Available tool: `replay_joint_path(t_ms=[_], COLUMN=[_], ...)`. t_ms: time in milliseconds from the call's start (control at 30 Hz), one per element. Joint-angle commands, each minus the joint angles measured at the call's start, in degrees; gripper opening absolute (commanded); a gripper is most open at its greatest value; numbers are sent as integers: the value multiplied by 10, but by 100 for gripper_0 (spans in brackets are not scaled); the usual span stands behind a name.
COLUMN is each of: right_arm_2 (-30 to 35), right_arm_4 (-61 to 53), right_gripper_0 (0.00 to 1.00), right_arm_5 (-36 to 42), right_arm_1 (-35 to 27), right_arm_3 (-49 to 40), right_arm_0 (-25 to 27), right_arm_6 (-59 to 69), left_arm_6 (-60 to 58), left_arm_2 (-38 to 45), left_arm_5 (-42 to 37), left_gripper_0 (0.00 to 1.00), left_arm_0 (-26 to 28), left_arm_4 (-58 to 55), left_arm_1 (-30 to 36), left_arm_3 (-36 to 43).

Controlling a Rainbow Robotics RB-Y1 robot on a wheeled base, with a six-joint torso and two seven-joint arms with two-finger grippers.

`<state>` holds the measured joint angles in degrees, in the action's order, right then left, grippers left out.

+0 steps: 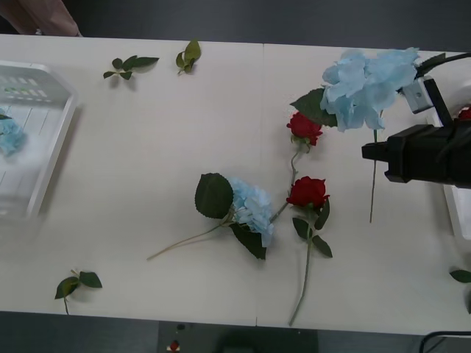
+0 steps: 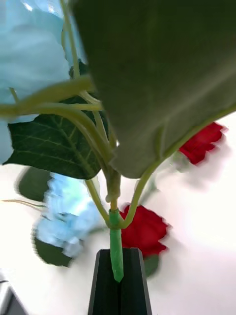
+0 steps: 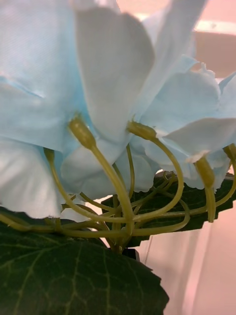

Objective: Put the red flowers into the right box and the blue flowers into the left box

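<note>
My right gripper [image 1: 368, 152] holds a blue flower [image 1: 368, 84] above the table's right side, shut on its green stem [image 2: 116, 246], with the stem's end hanging below. Another blue flower [image 1: 250, 207] lies at the table's middle. Beside it lie two red flowers [image 1: 307, 191] [image 1: 304, 127]. The left box [image 1: 51, 147] at the far left holds a blue flower [image 1: 9, 136]. The left wrist view looks closely at the underside of a blue flower [image 3: 113, 88], and a big dark leaf [image 3: 73, 275] covers my left gripper. The right box [image 1: 455, 213] is at the right edge, with something red [image 1: 465, 114] in it.
Loose green leaf sprigs lie at the back left [image 1: 131, 65], back centre [image 1: 188, 55], front left [image 1: 77, 283] and front right [image 1: 461, 276]. The table's front edge runs just below the lower rose's stem [image 1: 303, 283].
</note>
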<state>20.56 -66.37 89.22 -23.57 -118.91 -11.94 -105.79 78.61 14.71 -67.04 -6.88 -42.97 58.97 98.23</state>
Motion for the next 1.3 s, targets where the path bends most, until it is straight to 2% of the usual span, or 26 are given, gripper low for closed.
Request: replay_joint_path(t_ms=[33, 200, 267, 367, 400, 433, 467, 533, 567, 633, 833, 1033, 1300], right_arm_2=[10, 11, 10, 7, 5, 4, 2, -2, -6, -13, -52, -107, -117], right_arm_4=[-61, -143, -168, -202, -216, -222, -238, -251, -260, -270, -306, -335, -338], right_gripper_0=[0, 0, 0, 0, 0, 0, 0, 0, 0, 0, 0, 0, 0], right_arm_5=[3, 3, 3, 3, 3, 3, 1, -2, -5, -11, -53, -116, -116], right_arm_1=[5, 5, 6, 9, 11, 11, 12, 13, 15, 20, 24, 32, 57], right_arm_3=[34, 80, 92, 118, 129, 135, 148, 158, 164, 171, 185, 185, 185], right_arm_0=[-41, -83, -96, -118, -128, -133, -145, -157, -168, -179, -198, -215, -232], right_arm_6=[-48, -47, -43, -38, -37, -37, -37, -37, -36, -34, -29, -24, -23], left_arm_6=[23, 30, 31, 36, 36, 37, 38, 39, 39, 39, 43, 37, 18], left_arm_2=[-21, -65, -76, -83, -82, -82, -83, -83, -82, -81, -48, -12, 18], left_arm_5=[36, 89, 111, 133, 140, 142, 147, 155, 163, 172, 188, 187, 188], left_gripper_0=[0, 1, 9, 32, 45, 50, 66, 79, 92, 100, 100, 100, 100], left_arm_0=[12, 13, 13, 13, 15, 16, 17, 18, 19, 20, 35, 45, 45], left_arm_4=[12, 39, 39, 40, 40, 40, 39, 39, 39, 35, -36, -161, -301], left_arm_1=[21, 21, 21, 21, 21, 21, 21, 21, 21, 21, 21, 18, -4], left_arm_3=[-23, -68, -81, -93, -94, -94, -94, -94, -94, -94, -66, 10, 107])
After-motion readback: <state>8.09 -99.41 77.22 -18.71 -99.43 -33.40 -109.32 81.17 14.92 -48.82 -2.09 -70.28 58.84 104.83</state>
